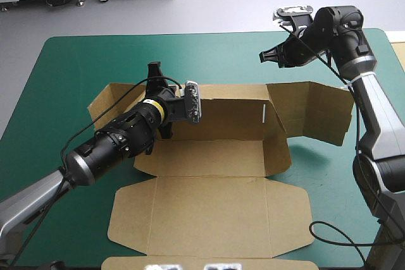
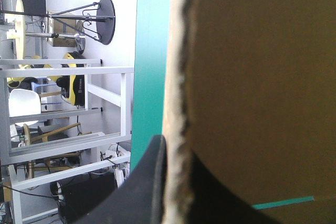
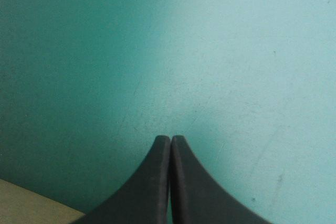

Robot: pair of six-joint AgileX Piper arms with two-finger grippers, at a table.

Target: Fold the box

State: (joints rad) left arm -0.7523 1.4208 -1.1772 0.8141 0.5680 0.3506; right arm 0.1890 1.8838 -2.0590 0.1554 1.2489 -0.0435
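**Teal-green table with a brown box half put up**

Teal-green cover [image 1: 69, 61] lies over the whole table [image 1: 38, 93], and the box [image 1: 278, 156] sits in the middle of it. It is made of brown board. Its big lid part [image 1: 209, 213] lies flat on the side near the robot. Behind that is the floor [image 1: 190, 159] of the box, and it is flat too. At the back, the far wall [image 1: 221, 102] stands up. At the right end, more flaps [image 1: 316, 112] stand up, bent and leaning, and they are not tucked in.

The left gripper [image 1: 154, 73] is at the left end of the far wall. It pinches the top edge of the board there. In the left wrist view, the rough edge of the board runs between the black fingers [image 2: 147, 182]. One finger is on each side, pressed close against it. Brown board fills the right half of that view.

The right gripper [image 1: 264, 57] is up in the air over the far right part of the table, apart from the box. It holds nothing. Its two fingers are pressed together into one point. The right wrist view shows bare cover ahead of it, and a small corner of brown board off to one side.
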